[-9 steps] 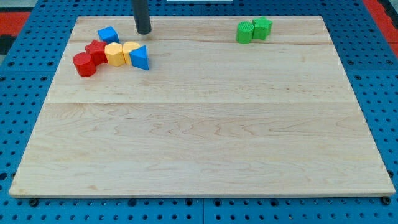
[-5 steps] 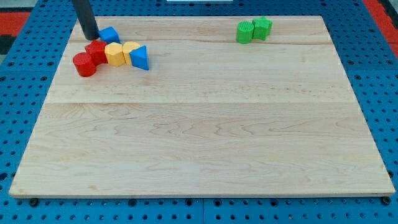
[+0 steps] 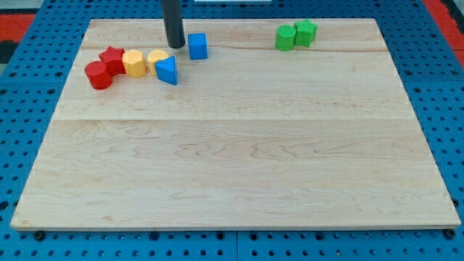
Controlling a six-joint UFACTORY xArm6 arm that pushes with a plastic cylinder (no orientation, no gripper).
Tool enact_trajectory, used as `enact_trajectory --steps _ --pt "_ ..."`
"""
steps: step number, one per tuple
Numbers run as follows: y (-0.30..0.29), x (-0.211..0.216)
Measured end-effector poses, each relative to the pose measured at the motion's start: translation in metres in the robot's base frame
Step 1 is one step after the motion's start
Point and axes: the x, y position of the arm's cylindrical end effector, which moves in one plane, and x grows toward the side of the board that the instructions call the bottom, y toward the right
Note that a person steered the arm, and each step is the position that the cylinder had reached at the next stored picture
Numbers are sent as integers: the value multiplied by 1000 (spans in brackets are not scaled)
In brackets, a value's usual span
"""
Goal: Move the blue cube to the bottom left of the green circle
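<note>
The blue cube (image 3: 197, 46) sits near the top of the wooden board, left of centre. My tip (image 3: 174, 45) stands just to the cube's left, close beside it. The green circle (image 3: 286, 38) lies at the top right, with another green block (image 3: 306, 32) touching its right side. The cube is well to the left of the green circle.
A cluster sits at the top left: a red cylinder (image 3: 97, 75), a red star-like block (image 3: 112, 59), two yellow blocks (image 3: 133, 63) (image 3: 155, 59) and a blue triangle (image 3: 167, 70). The board (image 3: 232, 159) rests on a blue pegboard.
My tip went to the cube's left side, then swept right. The blue cube has slid right, away from the cluster toward the green blocks.
</note>
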Motion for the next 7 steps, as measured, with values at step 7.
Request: enact_trajectory --steps 7 --pt "21 162"
